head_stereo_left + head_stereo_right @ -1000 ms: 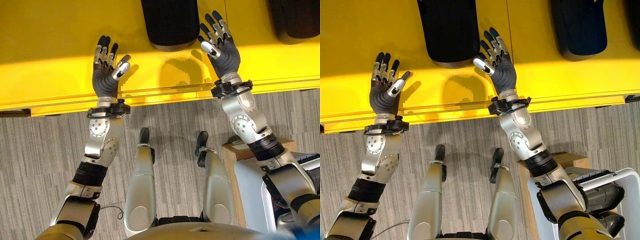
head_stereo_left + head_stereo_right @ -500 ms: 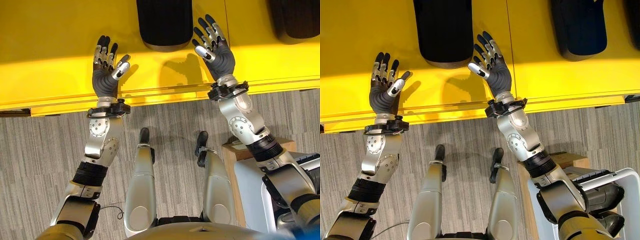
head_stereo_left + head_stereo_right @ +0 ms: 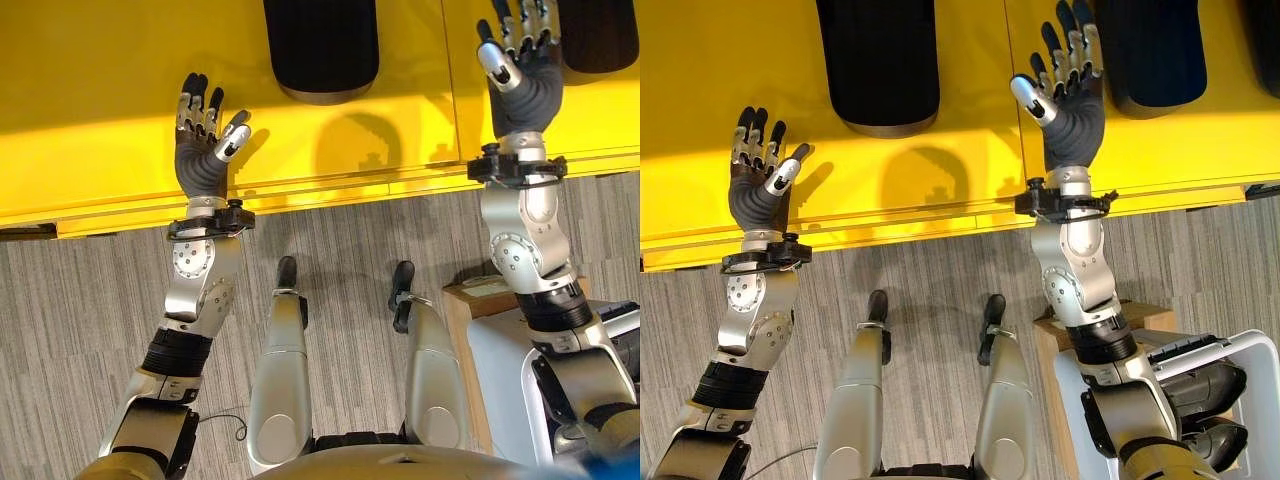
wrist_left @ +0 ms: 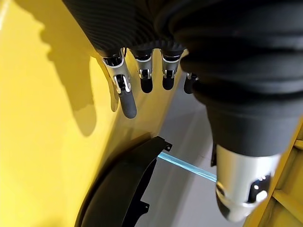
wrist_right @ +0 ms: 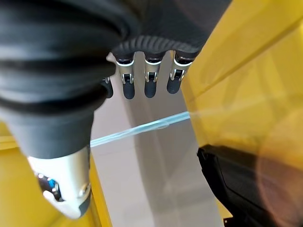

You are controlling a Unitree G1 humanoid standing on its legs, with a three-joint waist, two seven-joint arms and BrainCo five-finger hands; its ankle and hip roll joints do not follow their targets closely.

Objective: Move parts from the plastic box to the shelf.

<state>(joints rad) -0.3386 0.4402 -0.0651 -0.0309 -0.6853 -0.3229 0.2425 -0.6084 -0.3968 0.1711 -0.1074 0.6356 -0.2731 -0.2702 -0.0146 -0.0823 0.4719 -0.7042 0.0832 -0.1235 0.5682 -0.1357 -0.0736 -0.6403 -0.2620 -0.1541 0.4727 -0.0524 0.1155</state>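
We hold both hands, left (image 3: 200, 160) and right (image 3: 1072, 110), over the yellow shelf (image 3: 100, 110), fingers spread and empty, two black parts (image 3: 878, 60) ahead.

Bright, uneven light from above, with soft shadows on the glossy yellow shelf surface (image 3: 100, 120).

A paler band of glare runs across the shelf's near part, and our head throws a rounded shadow toward its front edge. The left hand (image 3: 200, 150) casts a small shadow just beside its thumb. In the right wrist view a hazy flare washes over the yellow wall, and the dark ribbed cover up close is blurred.
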